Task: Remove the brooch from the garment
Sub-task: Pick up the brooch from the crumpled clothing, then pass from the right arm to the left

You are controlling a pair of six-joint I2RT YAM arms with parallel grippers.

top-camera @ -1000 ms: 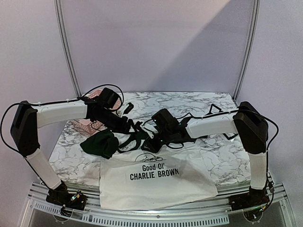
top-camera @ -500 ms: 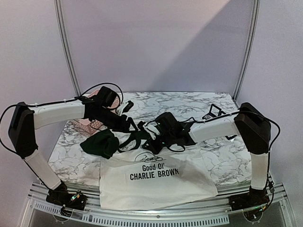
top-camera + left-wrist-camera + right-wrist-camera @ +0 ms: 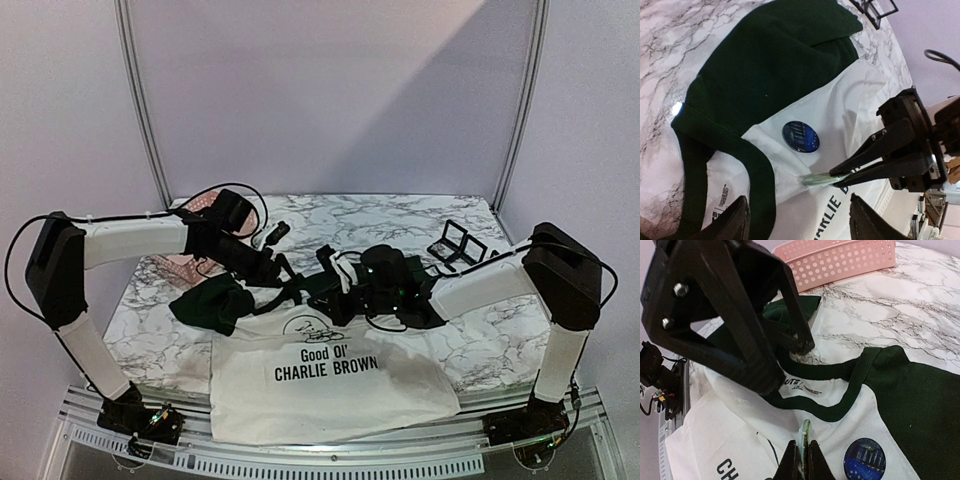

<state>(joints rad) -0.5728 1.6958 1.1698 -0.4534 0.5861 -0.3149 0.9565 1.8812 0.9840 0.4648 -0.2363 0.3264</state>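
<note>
Garment [image 3: 330, 385] lies flat on marble table [image 3: 470, 340], print up, hem at the near edge btwn the two arm bases; upper part is bunched, w/ one dark green sleeve [image 3: 210, 303] crumpled off to the left. Brooch [image 3: 801, 136], a round, dark blue, glossy disc, sits on the white chest cloth just beside the green shoulder seam and near the green collar band [image 3: 840, 407]. It is on the fabric, not in either claw. Right claw [image 3: 801, 456] is held up above the shirt close to the brooch, jaws pinched right together on a thin pale-green sliver [image 3: 806, 432] that stands up edge-on btwn the tips. Can't tell what the sliver is, or whether any cloth is caught w/ it; its far end is in the air above the white fabric beside the collar. Left claw [image 3: 797, 220] hangs over the collar area opposite the right one, jaws well apart, nothing btwn them. How high its tips are over the green band, and any contact w/ it, can't be made out. Both arms reach in from the sides and meet over the shirt's neck. Pink perforated basket [image 3: 840, 260] sits at far left of table, behind the left arm. Small black wire frame [image 3: 455, 242] sits far right, well apart from the shirt.
</note>
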